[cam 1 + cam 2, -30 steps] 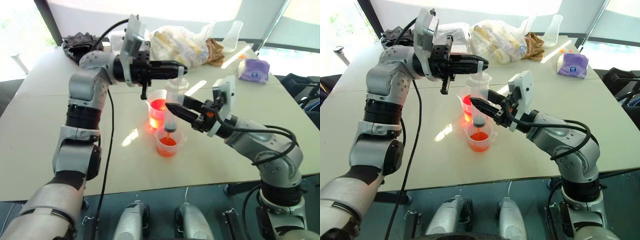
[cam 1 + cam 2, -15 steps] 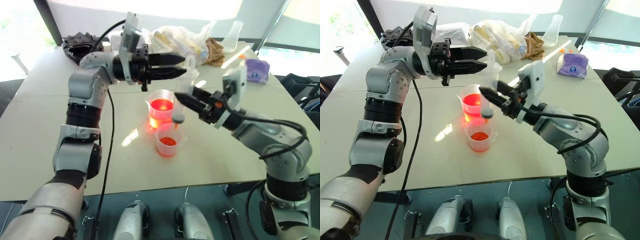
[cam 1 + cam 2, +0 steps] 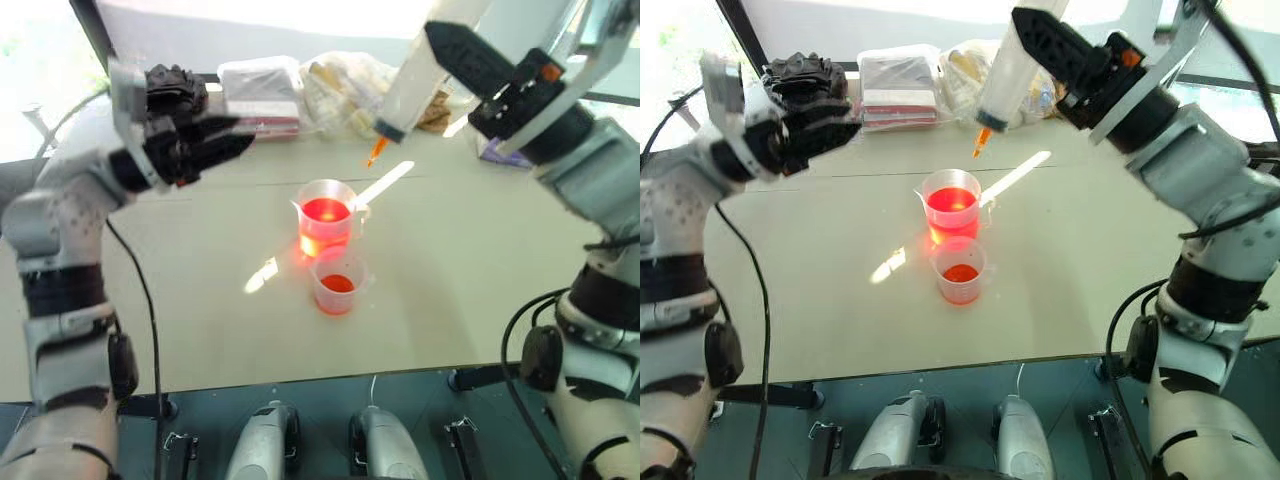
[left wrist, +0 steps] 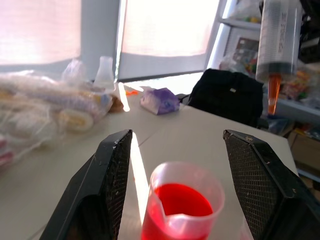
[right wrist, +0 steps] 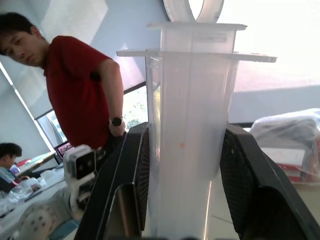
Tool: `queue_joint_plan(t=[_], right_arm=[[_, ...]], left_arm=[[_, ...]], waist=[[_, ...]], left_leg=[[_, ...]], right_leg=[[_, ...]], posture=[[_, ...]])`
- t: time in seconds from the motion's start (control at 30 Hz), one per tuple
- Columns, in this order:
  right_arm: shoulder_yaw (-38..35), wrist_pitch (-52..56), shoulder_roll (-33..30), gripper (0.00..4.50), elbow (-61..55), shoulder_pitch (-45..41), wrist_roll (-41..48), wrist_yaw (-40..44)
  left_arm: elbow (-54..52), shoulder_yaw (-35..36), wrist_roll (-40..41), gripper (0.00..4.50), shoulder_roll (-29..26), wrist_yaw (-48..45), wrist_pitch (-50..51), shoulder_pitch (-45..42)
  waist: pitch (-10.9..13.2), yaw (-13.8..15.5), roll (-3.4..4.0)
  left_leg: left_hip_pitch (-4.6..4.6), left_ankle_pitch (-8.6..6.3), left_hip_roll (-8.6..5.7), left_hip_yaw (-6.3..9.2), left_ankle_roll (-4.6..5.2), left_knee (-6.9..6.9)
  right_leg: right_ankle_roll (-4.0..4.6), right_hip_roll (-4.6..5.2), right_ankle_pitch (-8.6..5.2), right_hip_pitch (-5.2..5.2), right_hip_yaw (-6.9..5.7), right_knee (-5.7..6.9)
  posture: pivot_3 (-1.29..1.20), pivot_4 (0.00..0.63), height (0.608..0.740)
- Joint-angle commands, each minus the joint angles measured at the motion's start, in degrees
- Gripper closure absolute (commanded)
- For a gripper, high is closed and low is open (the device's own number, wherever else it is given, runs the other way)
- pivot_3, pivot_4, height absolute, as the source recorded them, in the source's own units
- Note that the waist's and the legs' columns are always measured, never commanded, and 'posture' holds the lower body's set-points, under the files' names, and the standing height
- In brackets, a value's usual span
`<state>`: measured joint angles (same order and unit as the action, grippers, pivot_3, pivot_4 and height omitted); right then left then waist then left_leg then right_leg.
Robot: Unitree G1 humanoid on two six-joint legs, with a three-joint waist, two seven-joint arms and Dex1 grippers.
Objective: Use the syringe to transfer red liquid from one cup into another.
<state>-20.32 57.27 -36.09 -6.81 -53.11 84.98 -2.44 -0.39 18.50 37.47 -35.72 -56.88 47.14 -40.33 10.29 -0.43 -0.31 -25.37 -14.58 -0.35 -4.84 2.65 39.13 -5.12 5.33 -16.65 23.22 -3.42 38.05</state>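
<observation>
While red liquid [image 3: 325, 211] fills the beaker [image 3: 326, 217] and tints the small cup [image 3: 337, 283] nearer, the right gripper [image 5: 182, 150] clamps the syringe [image 3: 405, 95], its plunger pushed nearly all the way in; the left gripper [image 4: 175, 145] gapes empty.

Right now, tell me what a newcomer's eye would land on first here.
The glowing red liquid in the spouted beaker at mid-table, with the shorter cup just in front holding only a little. Above them, the right gripper holds the big syringe high, its orange tip pointing down. The left gripper stands open off to the left.
</observation>
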Motion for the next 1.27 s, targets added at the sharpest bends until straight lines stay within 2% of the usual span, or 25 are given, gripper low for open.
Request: queue_joint_plan(t=[0.03, 0.1, 0.2, 0.37, 0.5, 0.6, 0.7, 0.8, 0.9, 1.0, 1.07, 1.17, 1.27], right_arm=[[4.5, 10.2, -7.5, 3.0, 12.0, -1.0, -4.8, 3.6], [9.5, 15.7, -9.9, 3.0, 20.4, -2.8, -10.2, 6.7], [17.6, 21.3, -10.0, 3.0, 33.1, -8.2, -19.7, 14.2], [27.3, 21.7, -7.3, 3.0, 48.4, -15.2, -33.8, 28.2], [34.5, 15.7, -3.8, 3.0, 58.3, -18.2, -45.9, 38.7], [37.2, 11.5, -1.6, 1.62, 64.1, -19.9, -53.3, 44.6], [38.1, 7.7, 0.2, 0.03, 68.4, -20.1, -59.3, 48.0], [36.2, 5.1, 0.4, 0.03, 70.6, -21.2, -62.8, 49.3], [35.3, 2.7, -2.2, 0.03, 68.5, -22.1, -66.0, 52.9], [34.1, 1.6, -6.7, 0.03, 58.9, -20.1, -66.5, 58.1], [29.0, 1.2, -9.7, 0.03, 48.5, -15.8, -63.3, 59.7], [20.1, 0.4, -11.7, 0.03, 33.8, -7.5, -59.4, 57.7], [6.9, -10.9, -9.2, 0.03, 13.6, 12.0, -58.4, 51.8]], left_arm=[[-13.4, 2.8, 4.2, 1.44, -0.9, 4.5, 2.4, 6.8], [-18.9, 3.2, 5.6, 1.44, -1.4, 6.1, 3.5, 12.1], [-24.9, 3.9, 7.8, 1.44, -3.9, 5.3, 3.8, 19.0], [-28.9, 3.9, 9.3, 1.44, -8.0, 3.7, 1.9, 24.5], [-28.5, 2.9, 7.4, 1.44, -10.3, 3.2, -1.5, 26.1], [-28.0, 2.1, 6.3, 1.42, -11.4, 3.0, -3.4, 26.9], [-27.7, 1.7, 6.0, 1.42, -11.4, 3.6, -4.3, 27.1], [-27.5, 1.4, 6.2, 1.42, -11.5, 4.4, -4.4, 27.1], [-27.0, 1.8, 6.4, 1.42, -11.4, 5.4, -4.4, 27.3], [-26.6, 2.3, 6.4, 1.42, -10.9, 6.6, -4.7, 27.8], [-26.5, 2.7, 7.1, 1.42, -10.4, 7.7, -4.4, 28.5], [-26.2, 3.0, 7.8, 1.42, -10.0, 8.6, -4.3, 29.4], [-25.1, 2.8, 7.3, 1.42, -9.2, 9.9, -4.6, 30.8]], waist=[[0.0, 0.0, -0.01], [0.0, -0.4, -0.01], [0.0, -1.0, 0.05], [0.1, -0.8, 0.24], [0.1, -0.6, 0.24], [0.1, -0.5, 0.25], [0.1, -0.8, 0.26], [0.1, -0.8, 0.25], [0.1, -0.7, 0.26], [0.2, -0.6, 0.43], [0.1, -0.6, 0.42], [0.1, -0.6, 0.37], [0.0, -0.5, 0.3]], left_leg=[[0.0, -0.03, -0.06, 0.0, 0.05, 0.0], [0.0, -0.06, -0.11, -0.05, 0.11, -0.01], [0.01, -0.07, -0.12, -0.1, 0.12, -0.07], [-0.01, 0.0, -0.1, -0.11, 0.0, -0.31], [-0.01, -0.02, -0.11, -0.1, 0.0, -0.29], [-0.03, -0.04, -0.17, -0.11, 0.0, -0.28], [-0.03, -0.07, -0.2, -0.11, 0.01, -0.3], [-0.01, -0.08, -0.2, -0.1, -0.03, -0.31], [-0.02, -0.16, -0.2, -0.1, -0.15, -0.31], [-0.1, -0.17, -0.23, -0.11, -0.17, -0.33], [-0.1, -0.18, -0.25, -0.11, -0.16, -0.43], [0.02, -0.09, -0.25, -0.11, -0.2, -0.85], [0.06, 0.04, -0.22, -0.07, -0.2, -1.09]], right_leg=[[0.01, 0.07, 0.0, -0.03, -0.01, -0.03], [0.02, 0.15, -0.01, -0.03, 0.02, -0.09], [0.03, 0.16, -0.01, 0.02, 0.06, -0.11], [0.03, 0.13, -0.01, 0.23, 0.06, -0.04], [0.04, 0.14, -0.01, 0.2, 0.06, -0.07], [0.04, 0.19, -0.01, 0.2, 0.06, -0.1], [0.03, 0.22, 0.0, 0.21, 0.07, -0.11], [0.03, 0.22, 0.0, 0.21, 0.06, -0.11], [0.03, 0.23, 0.0, 0.22, 0.06, -0.11], [0.03, 0.27, 0.0, 0.3, 0.07, -0.12], [0.03, 0.28, 0.0, 0.33, 0.07, -0.18], [0.02, 0.27, 0.01, 0.28, 0.06, -0.45], [0.01, 0.23, 0.01, 0.24, -0.02, -0.6]], posture=[[0.0, 0.15, 0.74], [0.0, 0.15, 0.74], [0.0, 0.15, 0.74], [0.0, 0.15, 0.74], [0.0, 0.15, 0.74], [0.0, 0.15, 0.74], [0.0, 0.15, 0.74], [0.0, 0.15, 0.74], [0.0, 0.15, 0.74], [0.0, 0.15, 0.74], [0.0, 0.15, 0.74], [0.0, 0.15, 0.74], [0.0, 0.15, 0.74]])
